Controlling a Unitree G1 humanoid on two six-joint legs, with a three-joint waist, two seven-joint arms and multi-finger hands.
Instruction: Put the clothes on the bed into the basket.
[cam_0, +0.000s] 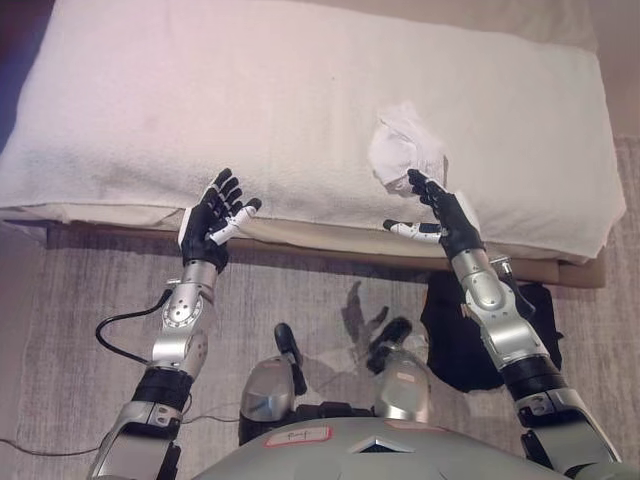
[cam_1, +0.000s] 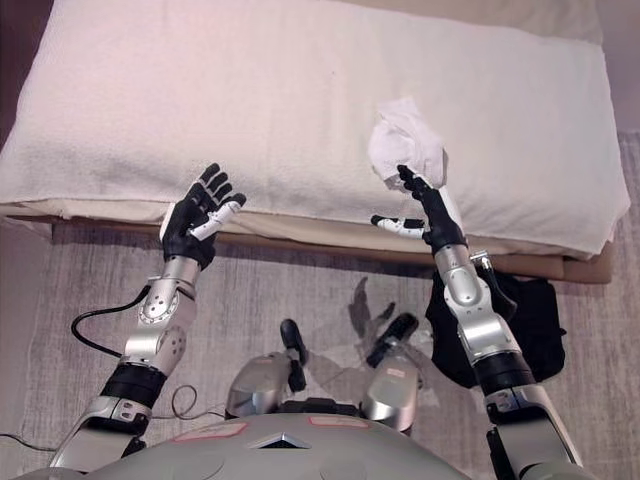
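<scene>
Right hand (cam_0: 440, 215) is raised at the near edge of the bed (cam_0: 150, 110), fingers straight and spread, thumb held out toward the left; it grips nothing. Its fingertips (cam_0: 415, 180) reach the lower edge of a crumpled white garment (cam_0: 405, 148) — whether they touch the cloth or merely overlap it from this angle cannot be told.

That white garment lies bunched in a small heap on the bed's cream cover, right of centre and close to the near edge. It is the only piece of clothing seen on the bed.

Left hand (cam_0: 213, 222) is held up well apart from the garment, over the near edge on the left side, palm facing inward, fingers spread and relaxed, holding nothing.

Beneath the cover, a pale mattress edge and a wooden bed frame (cam_0: 300, 252) run along the near side. Below the right forearm, on the grey carpeted floor (cam_0: 70, 330), sits a black basket (cam_1: 530, 320) — soft-sided by the look of it, just beside the bed frame and partly hidden by the arm. Its contents cannot be made out.
</scene>
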